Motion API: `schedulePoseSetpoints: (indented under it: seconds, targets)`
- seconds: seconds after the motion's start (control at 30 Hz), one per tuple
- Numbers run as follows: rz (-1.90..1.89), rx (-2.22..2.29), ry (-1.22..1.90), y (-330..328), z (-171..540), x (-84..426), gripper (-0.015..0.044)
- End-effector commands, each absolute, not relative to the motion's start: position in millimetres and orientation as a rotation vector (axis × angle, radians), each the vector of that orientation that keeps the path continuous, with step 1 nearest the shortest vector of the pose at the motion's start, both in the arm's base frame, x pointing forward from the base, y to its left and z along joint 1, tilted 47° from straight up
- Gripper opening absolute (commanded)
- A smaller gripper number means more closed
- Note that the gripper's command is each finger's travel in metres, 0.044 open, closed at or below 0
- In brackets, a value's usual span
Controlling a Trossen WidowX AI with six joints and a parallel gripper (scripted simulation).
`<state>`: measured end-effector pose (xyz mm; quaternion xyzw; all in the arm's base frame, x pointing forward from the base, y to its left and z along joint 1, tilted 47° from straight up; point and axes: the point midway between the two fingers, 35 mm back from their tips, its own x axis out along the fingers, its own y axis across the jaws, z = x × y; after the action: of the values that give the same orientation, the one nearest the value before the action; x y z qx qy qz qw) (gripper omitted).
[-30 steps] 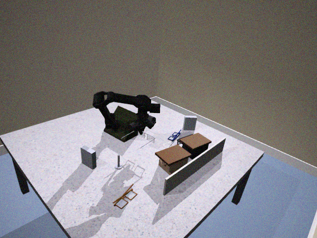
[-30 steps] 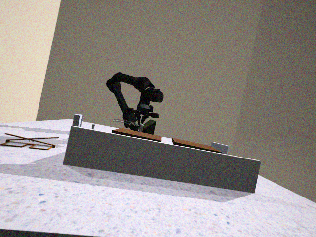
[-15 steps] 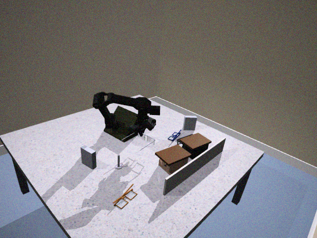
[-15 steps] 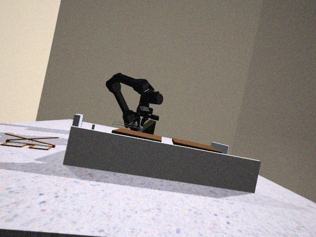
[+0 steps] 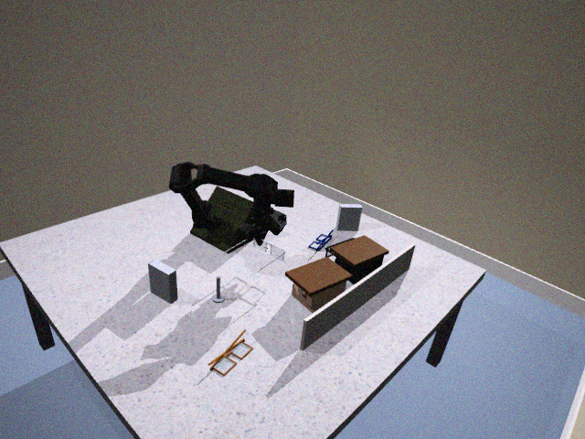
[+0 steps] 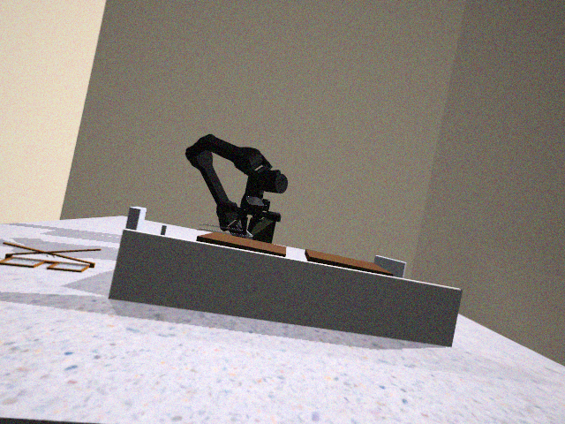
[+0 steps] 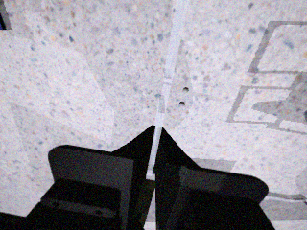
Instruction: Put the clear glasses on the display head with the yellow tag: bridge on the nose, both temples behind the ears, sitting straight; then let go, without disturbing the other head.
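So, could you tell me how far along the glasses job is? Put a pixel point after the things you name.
The clear glasses (image 5: 282,256) are picked up, pinched in the tool (image 5: 259,240) (image 7: 154,131) above the table. They are not on a head; seating them on the yellow-tagged one and letting go remain. I can't make out that tag.

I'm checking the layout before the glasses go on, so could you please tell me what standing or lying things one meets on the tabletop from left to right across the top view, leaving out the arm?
Gray block → thin upright post → orange-framed glasses → blue glasses
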<state>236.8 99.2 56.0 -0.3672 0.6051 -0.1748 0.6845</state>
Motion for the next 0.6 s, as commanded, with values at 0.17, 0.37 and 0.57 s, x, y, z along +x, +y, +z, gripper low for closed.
schedulePoseSetpoints:
  seconds: [0.17, 0.37, 0.57]
  targets:
    - [-0.391, -0.831, 1.357, 93.0, 50.6, 238.3, 0.0]
    - [-0.391, -0.831, 1.357, 89.6, 47.2, 239.4, 0.0]
    - [-0.392, -0.831, 1.357, 86.1, 43.9, 240.3, 0.0]
